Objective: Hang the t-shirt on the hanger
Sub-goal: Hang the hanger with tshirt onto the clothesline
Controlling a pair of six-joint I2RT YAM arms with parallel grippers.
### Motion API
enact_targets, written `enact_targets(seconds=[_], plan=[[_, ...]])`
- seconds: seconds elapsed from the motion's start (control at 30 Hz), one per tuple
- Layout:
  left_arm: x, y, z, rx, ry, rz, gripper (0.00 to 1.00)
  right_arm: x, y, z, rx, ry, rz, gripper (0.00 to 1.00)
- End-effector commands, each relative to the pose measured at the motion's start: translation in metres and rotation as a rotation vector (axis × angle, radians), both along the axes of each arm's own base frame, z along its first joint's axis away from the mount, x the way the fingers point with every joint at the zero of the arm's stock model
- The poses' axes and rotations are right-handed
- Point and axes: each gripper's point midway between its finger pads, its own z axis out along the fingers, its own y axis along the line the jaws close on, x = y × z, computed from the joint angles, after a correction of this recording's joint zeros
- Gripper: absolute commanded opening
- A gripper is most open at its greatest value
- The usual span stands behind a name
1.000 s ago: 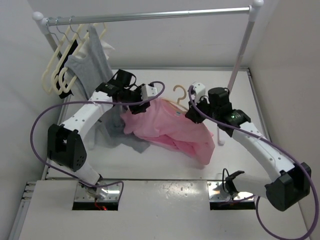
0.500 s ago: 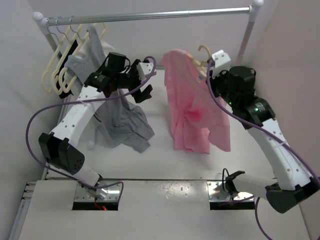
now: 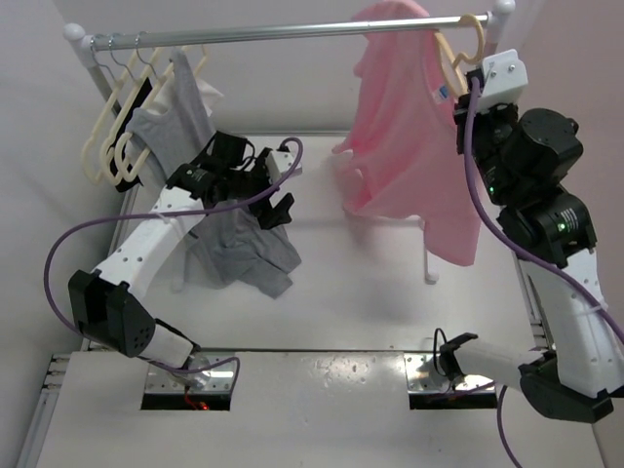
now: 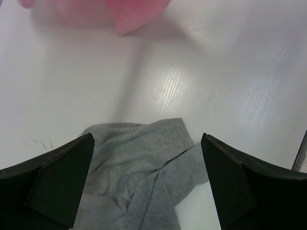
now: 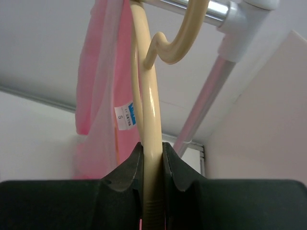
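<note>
The light pink t-shirt (image 3: 405, 136) hangs on the peach-tan hanger (image 3: 456, 54), high up at the rail's right end. In the right wrist view the hanger (image 5: 152, 110) runs up between the jaws and its hook curls at the rail (image 5: 218, 8); the t-shirt (image 5: 103, 91) with a white size tag hangs to its left. My right gripper (image 5: 152, 160) is shut on the hanger's frame; in the top view it (image 3: 470, 93) sits just below the hook. My left gripper (image 4: 146, 177) is open and empty above the grey garment (image 4: 139, 177), and is well clear of the table.
A metal clothes rail (image 3: 283, 32) spans the back, with a right post (image 3: 478, 88). Several cream-white hangers (image 3: 112, 127) and the grey sleeveless garment (image 3: 171, 122) hang at its left end; the grey fabric trails onto the white table (image 3: 370, 283).
My right arm has lifted the hanger and the pink t-shirt up to the rail's right end. My left gripper opened wider and rose a little.
</note>
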Motion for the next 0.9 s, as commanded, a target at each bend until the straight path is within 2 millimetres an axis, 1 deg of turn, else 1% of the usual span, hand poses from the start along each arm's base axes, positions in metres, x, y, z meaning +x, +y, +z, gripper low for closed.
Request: enact_targets(seconds=[0.0, 0.03, 0.07, 0.1, 0.13, 0.17, 0.2, 0.23, 0.27, 0.33, 0.37, 0.4, 0.47, 0.53, 0.63, 0.67, 0.7, 0.73, 0.77, 0.8, 0.83, 0.87], plan=[[-0.01, -0.01, 0.023, -0.061, -0.044, -0.037, 1.0, 0.024, -0.022, 0.028, 0.043, -0.084, -0.175, 0.0], [-0.011, -0.01, 0.02, -0.058, -0.035, -0.037, 1.0, 0.028, -0.021, 0.028, 0.043, -0.082, -0.185, 0.0], [-0.012, -0.009, 0.023, -0.061, -0.044, -0.037, 1.0, 0.03, -0.02, 0.032, 0.061, -0.094, -0.184, 0.0], [-0.014, -0.012, 0.021, -0.061, -0.044, -0.046, 1.0, 0.03, -0.02, 0.036, 0.08, -0.109, -0.182, 0.0], [-0.016, -0.012, 0.02, -0.061, -0.042, -0.046, 1.0, 0.03, -0.019, 0.041, 0.101, -0.128, -0.181, 0.0], [-0.017, -0.011, 0.024, -0.061, -0.06, -0.052, 1.0, 0.033, -0.02, 0.043, 0.117, -0.152, -0.195, 0.0], [-0.019, -0.01, 0.018, -0.055, -0.047, -0.052, 1.0, 0.033, -0.022, 0.047, 0.136, -0.167, -0.204, 0.0], [-0.021, -0.009, 0.018, -0.055, -0.047, -0.052, 1.0, 0.036, -0.02, 0.046, 0.137, -0.17, -0.204, 0.0], [-0.02, -0.01, 0.019, -0.059, -0.056, -0.052, 1.0, 0.044, -0.017, 0.04, 0.128, -0.154, -0.205, 0.0], [-0.021, -0.007, 0.019, -0.054, -0.06, -0.046, 1.0, 0.049, -0.02, 0.045, 0.126, -0.148, -0.223, 0.0], [-0.022, -0.007, 0.015, -0.05, -0.051, -0.045, 1.0, 0.062, -0.017, 0.03, 0.09, -0.097, -0.238, 0.0], [-0.023, -0.007, 0.018, -0.054, -0.059, -0.045, 1.0, 0.067, -0.017, 0.026, 0.082, -0.081, -0.253, 0.0], [-0.023, -0.007, 0.018, -0.054, -0.06, -0.045, 1.0, 0.076, -0.017, 0.02, 0.072, -0.061, -0.275, 0.0], [-0.022, -0.007, 0.02, -0.057, -0.068, -0.046, 1.0, 0.086, -0.018, 0.006, 0.066, -0.019, -0.298, 0.0], [-0.023, -0.005, 0.019, -0.052, -0.07, -0.039, 1.0, 0.093, -0.015, -0.006, 0.06, 0.041, -0.29, 0.0], [-0.024, -0.005, 0.015, -0.048, -0.062, -0.038, 1.0, 0.099, -0.011, -0.023, 0.049, 0.092, -0.283, 0.0], [-0.025, -0.004, 0.018, -0.052, -0.072, -0.039, 1.0, 0.099, -0.01, -0.025, 0.055, 0.103, -0.284, 0.0], [-0.025, -0.004, 0.019, -0.052, -0.072, -0.039, 1.0, 0.1, -0.009, -0.035, 0.053, 0.126, -0.285, 0.0], [-0.025, -0.004, 0.019, -0.052, -0.072, -0.039, 1.0, 0.093, -0.011, -0.034, 0.077, 0.121, -0.285, 0.0], [-0.028, -0.003, 0.018, -0.052, -0.072, -0.039, 1.0, 0.092, -0.01, -0.048, 0.078, 0.139, -0.276, 0.0], [-0.027, -0.002, 0.017, -0.047, -0.074, -0.032, 1.0, 0.087, -0.01, -0.05, 0.082, 0.134, -0.266, 0.0], [-0.029, -0.001, 0.016, -0.046, -0.073, -0.032, 1.0, 0.085, -0.009, -0.064, 0.088, 0.152, -0.259, 0.0]])
